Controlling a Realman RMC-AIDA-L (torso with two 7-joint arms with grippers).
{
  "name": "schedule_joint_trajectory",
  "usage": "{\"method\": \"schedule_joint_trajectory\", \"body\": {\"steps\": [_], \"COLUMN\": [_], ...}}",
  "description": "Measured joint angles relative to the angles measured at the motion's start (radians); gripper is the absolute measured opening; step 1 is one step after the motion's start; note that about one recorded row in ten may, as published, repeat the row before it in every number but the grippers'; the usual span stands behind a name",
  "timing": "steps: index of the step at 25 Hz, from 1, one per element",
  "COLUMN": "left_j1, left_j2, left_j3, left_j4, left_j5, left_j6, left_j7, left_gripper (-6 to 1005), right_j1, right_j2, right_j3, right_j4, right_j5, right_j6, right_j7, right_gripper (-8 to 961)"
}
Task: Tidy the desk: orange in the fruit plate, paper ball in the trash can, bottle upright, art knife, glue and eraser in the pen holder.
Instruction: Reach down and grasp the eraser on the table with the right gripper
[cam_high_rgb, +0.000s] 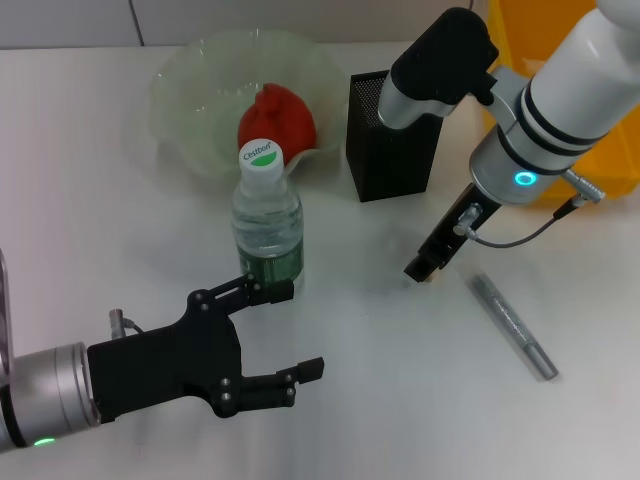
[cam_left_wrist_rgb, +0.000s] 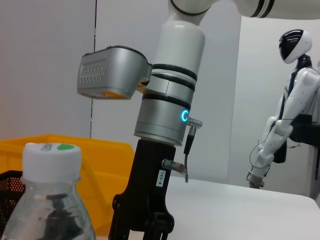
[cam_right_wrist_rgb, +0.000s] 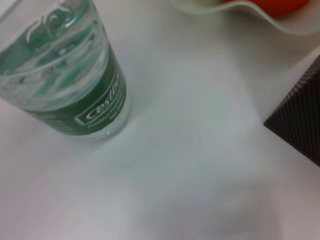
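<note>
While the bottle (cam_high_rgb: 267, 215) stands upright at frame centre on the tabletop (cam_high_rgb: 90, 180), the left tool (cam_high_rgb: 285, 335), lower left, hangs just beside its base w/ fingers spread, empty. Right tool (cam_high_rgb: 420, 268), centre-right, points down near the grey art knife (cam_high_rgb: 513, 325); it's part open. Orange (cam_high_rgb: 277, 120) sits in fruit plate (cam_high_rgb: 185, 85), pen holder (cam_high_rgb: 390, 150) beside it.
</note>
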Motion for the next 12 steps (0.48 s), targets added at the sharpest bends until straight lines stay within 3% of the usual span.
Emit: {"method": "schedule_joint_trajectory", "body": {"steps": [12], "left_j1": [0.0], "left_j2": [0.0], "left_j3": [-0.003], "left_j4": [-0.001], "left_j5": [0.0], "left_j6": [0.0], "left_j7": [0.005], "left_gripper": [860], "right_j1": [0.008], "right_j2": [0.0], "right_j3": [-0.02], "right_j4": [0.031], "right_j5": [0.0], "right_j6": [0.016], "right_j7": [-0.001], "right_gripper": [548]}}
